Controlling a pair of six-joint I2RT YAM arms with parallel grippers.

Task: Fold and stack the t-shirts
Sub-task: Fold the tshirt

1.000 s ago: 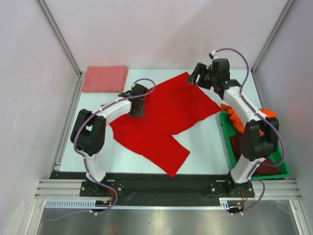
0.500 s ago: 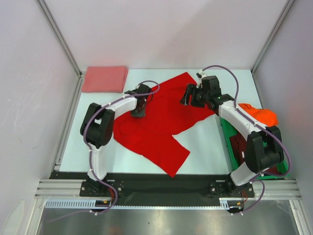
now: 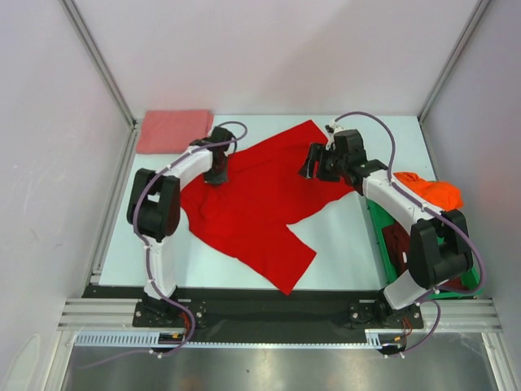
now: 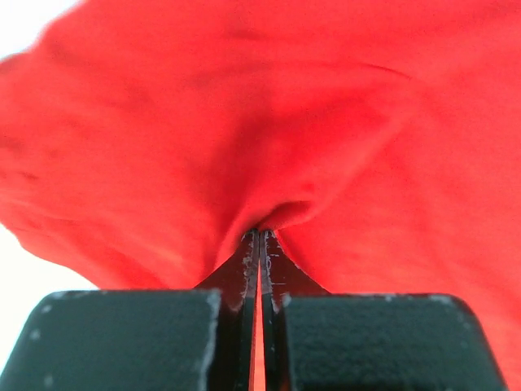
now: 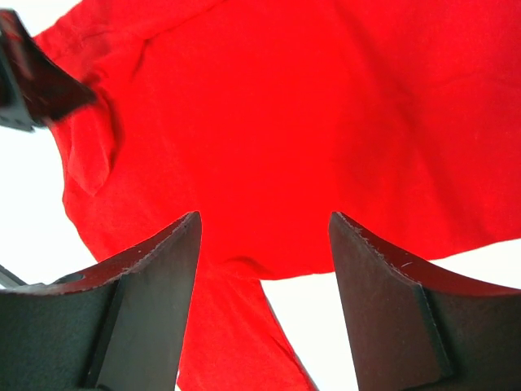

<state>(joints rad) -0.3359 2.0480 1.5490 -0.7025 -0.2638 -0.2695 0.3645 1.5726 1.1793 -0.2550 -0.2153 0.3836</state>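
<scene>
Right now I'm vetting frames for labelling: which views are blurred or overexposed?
Top external: sharp, evenly lit. Left wrist: red t-shirt soft-focused, table blown out white. Right wrist: table likewise washed out, fingers dark but crisp.

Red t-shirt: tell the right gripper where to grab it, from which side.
Take the far right edge of the red t-shirt, across from where the left gripper pinches it. The cloth lies flat, so the open right gripper should drop from above and gather a fold.
</scene>
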